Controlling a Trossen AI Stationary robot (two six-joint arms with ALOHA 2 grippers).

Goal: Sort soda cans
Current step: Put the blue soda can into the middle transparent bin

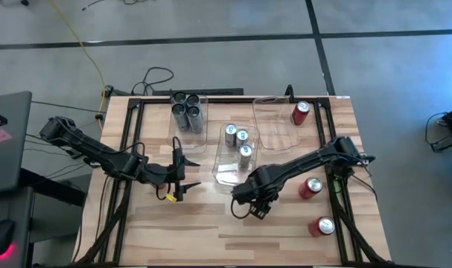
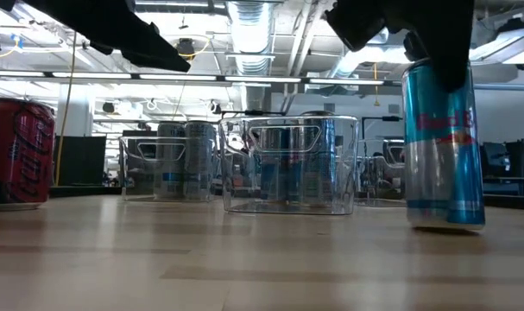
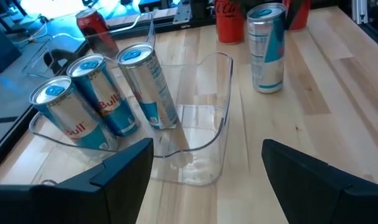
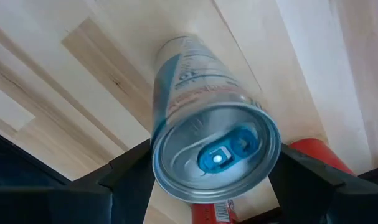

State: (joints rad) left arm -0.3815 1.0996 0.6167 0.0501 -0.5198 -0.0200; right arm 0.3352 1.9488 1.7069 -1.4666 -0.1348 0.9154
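High view: wooden bench (image 1: 211,216). Left gripper (image 1: 182,173) sits beside the middle clear bin (image 1: 224,173), fingers apart, nothing between them. Right gripper (image 1: 257,208) is just off that bin's near corner. Middle bin holds three silver-blue cans (image 1: 238,141); the bin behind the left gripper (image 1: 198,132) holds four dark grey cans (image 1: 187,109). The far bin (image 1: 274,130) stands beyond the right gripper, with one red can (image 1: 301,112) at its side. Two more red cans (image 1: 310,187) lie outside the right gripper.

Low view: a silver-blue can (image 2: 443,147) stands upright on the bench under dark fingers (image 2: 447,47).

Left wrist view: fingers (image 3: 313,177) spread wide; the three silver-blue cans stand ahead in the bin, a fourth alone past the fingertips.

Right wrist view: fingers (image 4: 132,171) stand either side of the silver-blue can's top, close against it; whether they press it cannot be told.
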